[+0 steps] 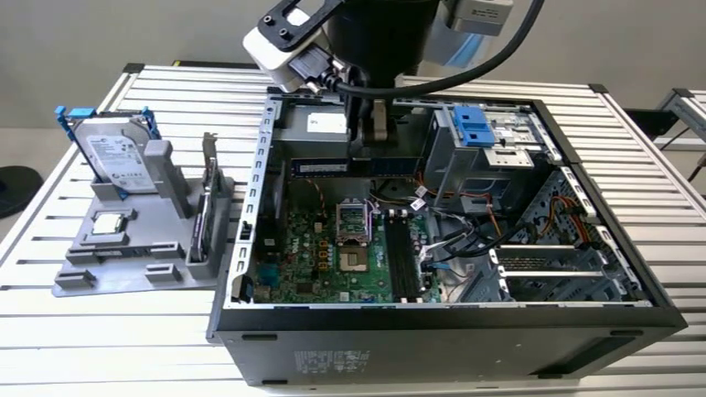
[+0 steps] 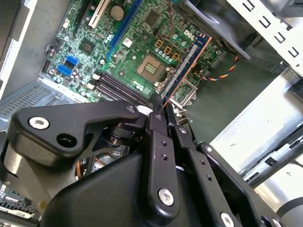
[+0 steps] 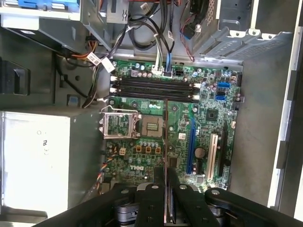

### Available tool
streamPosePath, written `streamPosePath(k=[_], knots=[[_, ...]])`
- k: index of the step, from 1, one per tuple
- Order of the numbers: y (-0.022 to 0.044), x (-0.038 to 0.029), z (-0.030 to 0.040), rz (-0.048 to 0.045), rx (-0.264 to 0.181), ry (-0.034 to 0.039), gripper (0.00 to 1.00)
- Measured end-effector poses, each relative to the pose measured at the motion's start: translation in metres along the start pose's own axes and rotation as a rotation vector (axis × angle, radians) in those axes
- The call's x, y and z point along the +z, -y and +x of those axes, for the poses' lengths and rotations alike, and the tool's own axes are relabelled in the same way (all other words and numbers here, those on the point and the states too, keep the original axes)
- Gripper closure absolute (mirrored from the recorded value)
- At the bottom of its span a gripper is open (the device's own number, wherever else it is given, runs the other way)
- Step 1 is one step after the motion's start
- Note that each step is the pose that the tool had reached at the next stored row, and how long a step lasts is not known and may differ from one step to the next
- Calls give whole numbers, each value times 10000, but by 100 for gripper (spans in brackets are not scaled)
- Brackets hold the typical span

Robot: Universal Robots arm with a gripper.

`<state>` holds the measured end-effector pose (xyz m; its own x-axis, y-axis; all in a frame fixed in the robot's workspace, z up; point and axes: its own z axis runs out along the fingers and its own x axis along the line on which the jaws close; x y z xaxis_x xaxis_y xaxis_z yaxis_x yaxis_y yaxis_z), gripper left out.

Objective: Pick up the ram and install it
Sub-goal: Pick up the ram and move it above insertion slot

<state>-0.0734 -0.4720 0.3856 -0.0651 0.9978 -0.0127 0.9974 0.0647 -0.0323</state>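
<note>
The gripper is closed tight on the middle of the ram, holding it on edge above the motherboard inside the open computer case.

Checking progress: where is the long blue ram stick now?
In the exterior view, the long dark blue ram stick is clamped in the gripper, held above the green motherboard inside the open black computer case.

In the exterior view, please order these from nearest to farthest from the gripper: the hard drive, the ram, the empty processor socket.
1. The ram: held in the gripper.
2. The empty processor socket: on the motherboard, inside the case.
3. The hard drive: on the grey stand, at the exterior view's left.
</note>
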Motion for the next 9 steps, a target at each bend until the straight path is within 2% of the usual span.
streamPosePath(k=[9], knots=[[-5, 0, 74, 0, -1, 1, 100]])
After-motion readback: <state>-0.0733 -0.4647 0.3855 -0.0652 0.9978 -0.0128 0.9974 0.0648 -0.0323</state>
